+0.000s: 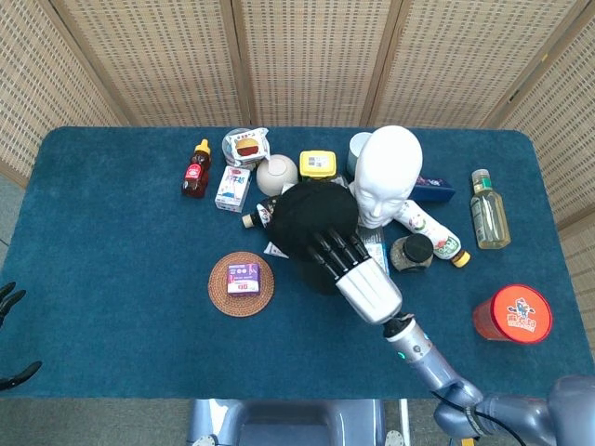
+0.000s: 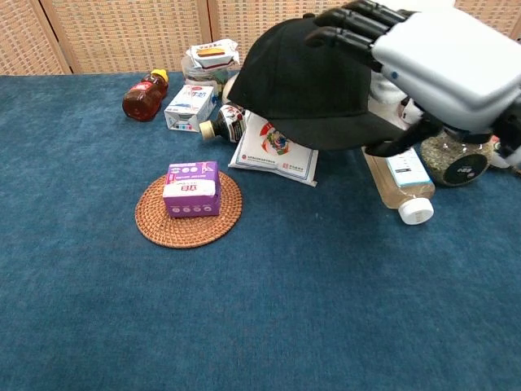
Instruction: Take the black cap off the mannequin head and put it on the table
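Observation:
My right hand (image 1: 358, 274) (image 2: 431, 57) holds the black cap (image 1: 311, 223) (image 2: 313, 85) above the table, fingers lying over its crown. In the chest view the cap hangs over the white sugar bag (image 2: 273, 151). The white mannequin head (image 1: 386, 177) stands bare at the back right of the cap. At the left edge of the head view, only the fingertips of my left hand (image 1: 11, 334) show, away from the table.
A woven coaster (image 1: 242, 283) (image 2: 189, 208) carries a purple box (image 2: 191, 189). Bottles, a bowl (image 1: 277, 170), tins and packets crowd the back of the blue table (image 1: 121, 242). A clear bottle (image 2: 399, 183) lies on the right; a red tub (image 1: 511, 314) stands further right.

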